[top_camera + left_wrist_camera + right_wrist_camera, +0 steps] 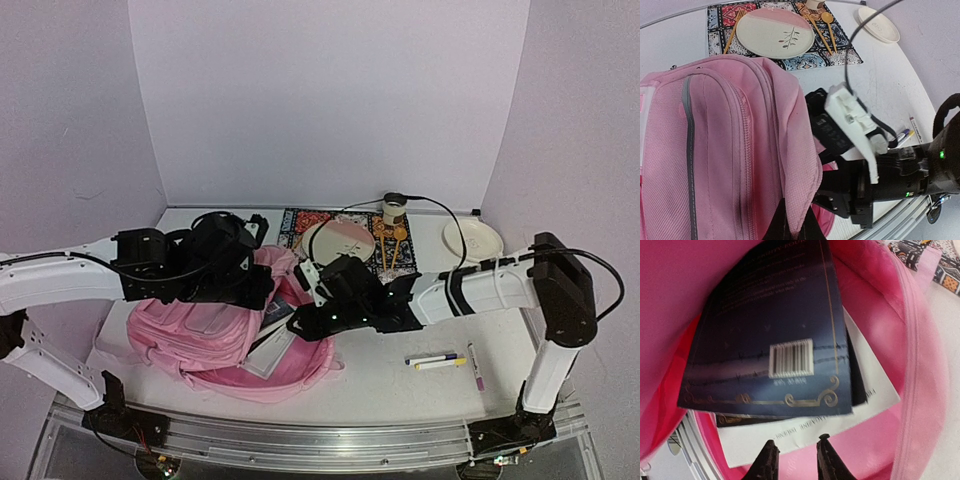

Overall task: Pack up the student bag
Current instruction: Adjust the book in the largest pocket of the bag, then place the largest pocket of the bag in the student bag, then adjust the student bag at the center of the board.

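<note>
The student bag (200, 335) lies flat on the tabletop (400, 385), lower left of centre in the overhead view, its mouth gaping toward the right. The left claw (792, 227) is at the bottom edge of its own camera's view, pinched tight on the pink rim of the bag's flap and holding it up. Under that flap sits the right claw (797, 460), right at the opening. Its fingers are parted only a sliver, with nothing between them – just pink lining showing in the gap.

Inside the bag is a dark blue book (775, 330), barcode side up, lying on top of a white booklet (865, 395) whose lower edge sits just above those fingertips.

Behind the bag, at upper centre, a patterned placemat (840, 47) carries a pink-and-white plate (775, 32). Off to the lower right, a few markers (435, 358) lie loose – well clear of the bag.
</note>
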Motion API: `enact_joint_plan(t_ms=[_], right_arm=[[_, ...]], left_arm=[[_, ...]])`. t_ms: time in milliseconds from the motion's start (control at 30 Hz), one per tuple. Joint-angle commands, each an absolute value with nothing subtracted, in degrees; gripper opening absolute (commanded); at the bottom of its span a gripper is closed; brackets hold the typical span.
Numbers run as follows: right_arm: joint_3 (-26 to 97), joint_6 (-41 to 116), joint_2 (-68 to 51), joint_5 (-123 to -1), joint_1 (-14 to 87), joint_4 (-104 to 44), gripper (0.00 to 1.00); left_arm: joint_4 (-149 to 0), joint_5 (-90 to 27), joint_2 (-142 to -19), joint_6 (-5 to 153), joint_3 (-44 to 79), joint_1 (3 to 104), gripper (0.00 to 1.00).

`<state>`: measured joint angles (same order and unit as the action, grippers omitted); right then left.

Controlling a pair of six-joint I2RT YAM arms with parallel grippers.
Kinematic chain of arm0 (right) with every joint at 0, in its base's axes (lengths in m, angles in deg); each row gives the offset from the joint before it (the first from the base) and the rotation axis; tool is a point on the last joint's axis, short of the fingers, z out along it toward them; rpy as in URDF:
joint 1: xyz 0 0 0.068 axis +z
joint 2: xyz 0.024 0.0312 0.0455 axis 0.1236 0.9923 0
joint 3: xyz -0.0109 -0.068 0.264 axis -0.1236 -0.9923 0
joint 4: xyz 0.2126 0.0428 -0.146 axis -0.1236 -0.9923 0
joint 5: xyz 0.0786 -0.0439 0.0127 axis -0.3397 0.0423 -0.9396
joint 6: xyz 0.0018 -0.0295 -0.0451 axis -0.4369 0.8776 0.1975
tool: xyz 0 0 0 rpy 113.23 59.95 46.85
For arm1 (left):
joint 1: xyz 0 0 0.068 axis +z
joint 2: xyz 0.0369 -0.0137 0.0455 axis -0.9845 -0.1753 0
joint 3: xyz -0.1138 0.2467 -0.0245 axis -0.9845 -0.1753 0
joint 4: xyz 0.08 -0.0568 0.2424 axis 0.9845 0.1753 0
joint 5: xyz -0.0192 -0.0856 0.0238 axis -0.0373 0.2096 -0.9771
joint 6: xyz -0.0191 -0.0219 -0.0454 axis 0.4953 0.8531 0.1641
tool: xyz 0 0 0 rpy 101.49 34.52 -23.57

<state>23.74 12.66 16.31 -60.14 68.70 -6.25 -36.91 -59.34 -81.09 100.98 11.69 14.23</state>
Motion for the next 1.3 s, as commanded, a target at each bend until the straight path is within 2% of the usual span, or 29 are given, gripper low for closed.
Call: enact_joint_plan(t_ms=[0, 233, 333, 433, 600, 800, 1133, 1200, 1267], right_arm=[[17.89, 15.32, 8.42, -56.53, 68.06, -5.20, 0.33], [13.73, 15.35, 6.21, -56.41, 64.08, -5.48, 0.46], [13.43, 15.27, 7.28, -57.06, 62.39, -5.64, 0.50], [13.78, 14.73, 9.27, -58.24, 60.35, -5.64, 0.52], [17.62, 14.67, 13.55, -62.34, 59.54, -5.54, 0.53], [20.24, 12.68, 17.81, -67.60, 59.66, -3.84, 0.55], [22.43, 8.63, 23.85, -73.72, 60.34, 1.79, 0.59], [23.19, 8.15, 25.57, -74.49, 60.39, 2.40, 0.58], [23.44, 7.77, 26.53, -75.57, 60.86, 3.10, 0.53]], left_arm=[[-39.03, -58.11, -79.02, 103.04, 8.24, 14.60, 0.00], [-39.01, -54.04, -79.40, 105.75, 1.99, 14.70, 0.00], [-39.13, -52.62, -79.93, 107.23, 0.40, 14.73, 0.06], [-39.11, -51.92, -80.28, 108.10, -0.20, 14.69, 0.22], [-39.00, -53.84, -77.15, 108.40, 1.09, 14.82, 0.55], [-38.92, -56.22, -73.71, 107.33, 2.96, 18.36, 0.78], [-38.31, -54.88, -78.28, 104.68, 4.25, 29.33, 0.82], [-38.11, -55.54, -78.87, 105.66, 2.45, 32.14, 0.82], [-38.15, -55.83, -79.48, 106.23, 0.91, 33.82, 0.81]])
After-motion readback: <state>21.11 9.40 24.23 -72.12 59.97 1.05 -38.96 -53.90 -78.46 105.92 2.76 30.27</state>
